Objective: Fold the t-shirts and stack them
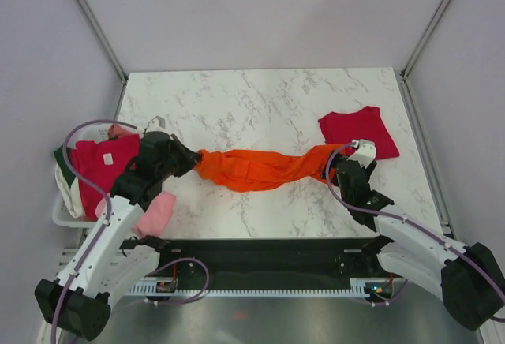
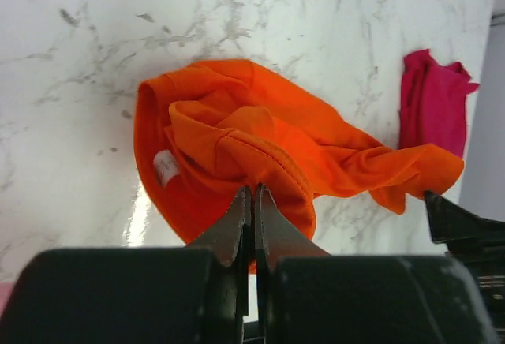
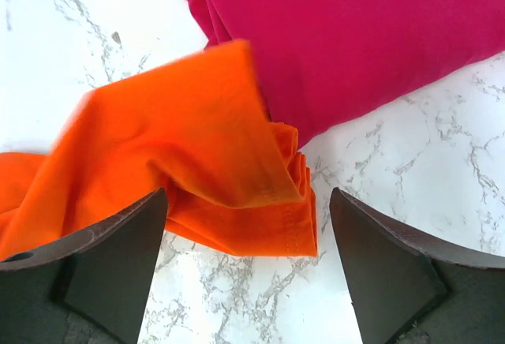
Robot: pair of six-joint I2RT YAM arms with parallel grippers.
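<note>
A bright orange t-shirt [image 1: 252,169] lies bunched and stretched into a long band across the middle of the marble table. My left gripper [image 1: 193,158] is shut on its left end; in the left wrist view the fingertips [image 2: 252,190] pinch orange cloth [image 2: 237,131]. My right gripper [image 1: 353,157] stands open at the band's right end. In the right wrist view the orange hem [image 3: 237,202] lies on the table between and just ahead of the wide-apart fingers [image 3: 248,194], touching neither. A folded crimson t-shirt [image 1: 359,131] [image 3: 355,36] lies flat just beyond, with the orange end overlapping its edge.
A white plastic basket [image 1: 63,211] at the table's left edge holds a magenta tee [image 1: 102,166], a dark green one [image 1: 61,155] and a white one [image 1: 72,190]. A light pink tee [image 1: 158,211] hangs beside it under the left arm. The table's near edge runs along a black rail [image 1: 268,253].
</note>
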